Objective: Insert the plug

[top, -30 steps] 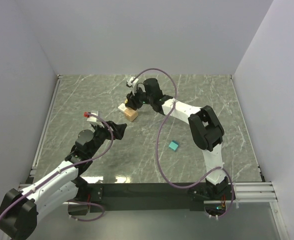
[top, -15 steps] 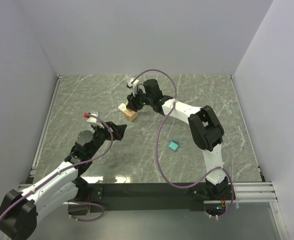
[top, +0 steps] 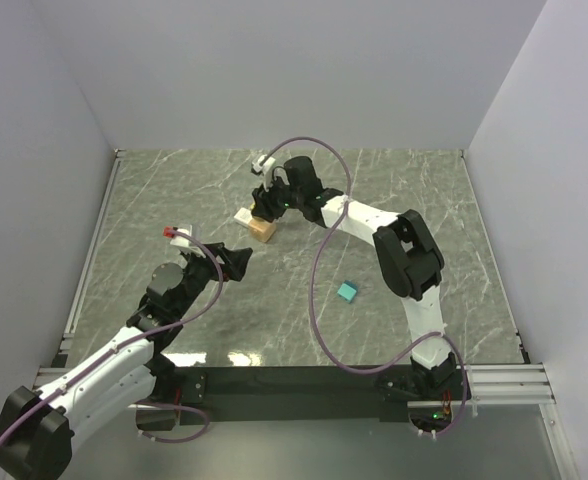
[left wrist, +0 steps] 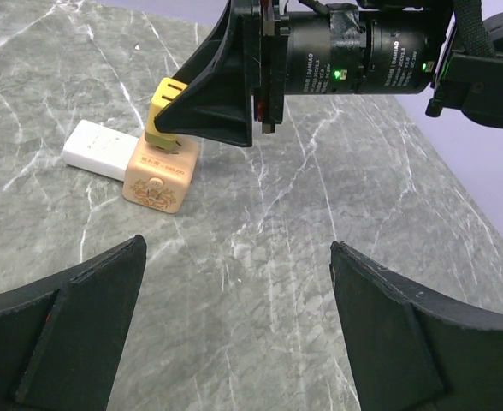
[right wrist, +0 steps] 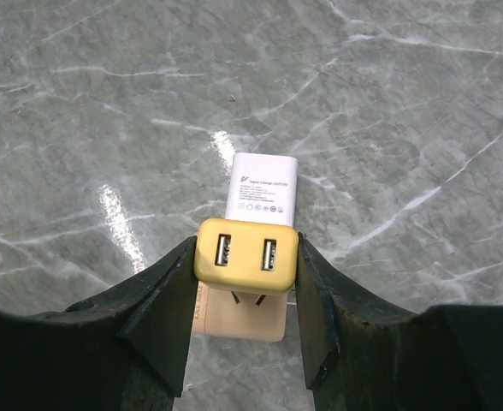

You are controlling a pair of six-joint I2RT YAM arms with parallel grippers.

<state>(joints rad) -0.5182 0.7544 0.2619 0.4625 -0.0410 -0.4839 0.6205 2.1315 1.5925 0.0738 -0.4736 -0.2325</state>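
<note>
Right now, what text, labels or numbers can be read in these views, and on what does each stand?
None reads with certainty.
white adapter: a logo and printed lines, too small to read.
beige socket cube: small print above a round emblem, blurred.
right arm's motor housing: white lettering, blurred.
yellow plug: no text seen.

Overhead rear camera, two close wrist cameras.
All share the tan socket cube [top: 263, 229] near 12 o'clock.
</note>
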